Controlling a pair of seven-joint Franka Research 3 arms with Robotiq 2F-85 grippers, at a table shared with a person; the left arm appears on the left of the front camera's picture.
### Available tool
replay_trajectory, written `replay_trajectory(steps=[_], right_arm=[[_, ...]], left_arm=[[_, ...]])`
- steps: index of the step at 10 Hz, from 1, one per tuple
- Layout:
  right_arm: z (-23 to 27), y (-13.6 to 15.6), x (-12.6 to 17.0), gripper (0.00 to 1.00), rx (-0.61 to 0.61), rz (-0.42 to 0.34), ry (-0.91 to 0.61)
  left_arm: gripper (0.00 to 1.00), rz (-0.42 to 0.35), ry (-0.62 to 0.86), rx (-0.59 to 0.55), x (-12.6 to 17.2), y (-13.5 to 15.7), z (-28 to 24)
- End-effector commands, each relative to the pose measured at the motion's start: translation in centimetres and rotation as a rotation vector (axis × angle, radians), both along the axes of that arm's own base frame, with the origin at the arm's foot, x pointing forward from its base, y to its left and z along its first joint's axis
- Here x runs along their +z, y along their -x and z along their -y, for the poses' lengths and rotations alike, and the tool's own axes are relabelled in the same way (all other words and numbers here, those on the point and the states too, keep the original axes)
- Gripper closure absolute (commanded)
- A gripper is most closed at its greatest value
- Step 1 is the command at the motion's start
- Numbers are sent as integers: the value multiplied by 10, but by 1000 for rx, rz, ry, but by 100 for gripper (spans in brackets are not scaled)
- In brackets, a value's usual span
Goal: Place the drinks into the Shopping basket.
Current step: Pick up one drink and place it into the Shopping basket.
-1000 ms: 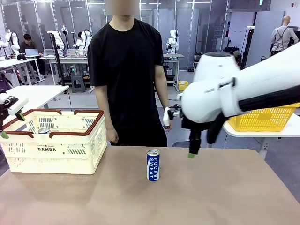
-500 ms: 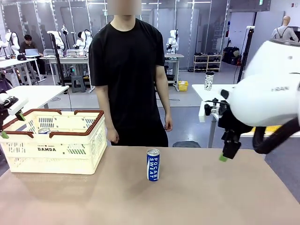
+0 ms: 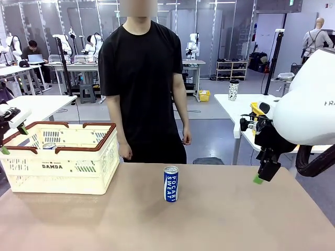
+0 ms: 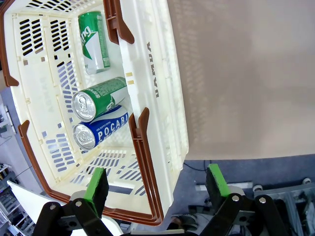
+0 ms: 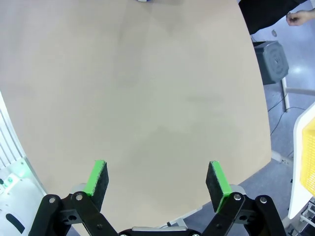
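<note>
One can left on the worktop (image 3: 220,219), and it is the slim blue-and-white can (image 3: 170,183), upright near the middle, well apart from both arms. Expect a light, stiff cylinder with a smooth, slick painted wall; a thin shell like that could dent under a hard squeeze, and if it holds liquid it will carry some weight low down. The best hold looks to be across the mid-body, pads square on opposite sides, below the silver top so it cannot tip out.

To the right, the right gripper (image 3: 261,175) hangs above the worktop's right edge, jaws spread wide and carrying nothing; its wrist view looks down on bare tabletop between the green pads (image 5: 97,175).

Over on the left, the Shopping basket (image 3: 68,175) sits on the worktop, cream lattice with a brown-red rim. The left gripper (image 4: 157,184) hovers just outside its rim, jaws also parted and unloaded. Inside lie three cans on their sides: a green can (image 4: 93,41) towards one end, a second green can (image 4: 97,97) and a blue can (image 4: 99,131) touching side by side.

Beyond, the person (image 3: 141,78) stands at the far edge, hands down.
</note>
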State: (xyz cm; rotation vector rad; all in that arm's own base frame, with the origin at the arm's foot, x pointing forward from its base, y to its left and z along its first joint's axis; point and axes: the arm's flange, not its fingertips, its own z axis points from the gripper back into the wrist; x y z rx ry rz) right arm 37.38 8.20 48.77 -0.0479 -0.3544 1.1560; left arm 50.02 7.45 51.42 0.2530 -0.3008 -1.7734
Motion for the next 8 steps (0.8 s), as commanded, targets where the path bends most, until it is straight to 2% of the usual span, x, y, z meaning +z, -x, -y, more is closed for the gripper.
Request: replay_trajectory(steps=[1,3,4,8], right_arm=[[-1,1,1,0,1,1,6],[-1,1,1,0,1,1,6],[-1,1,1,0,1,1,6],[-1,1,1,0,1,1,6]], left_arm=[[0,6,-2,21,2,0,2],[0,-8,22,-33,10,1,10],[0,-26,72,-101,18,5,30],[0,-18,111,-181,36,17,137]])
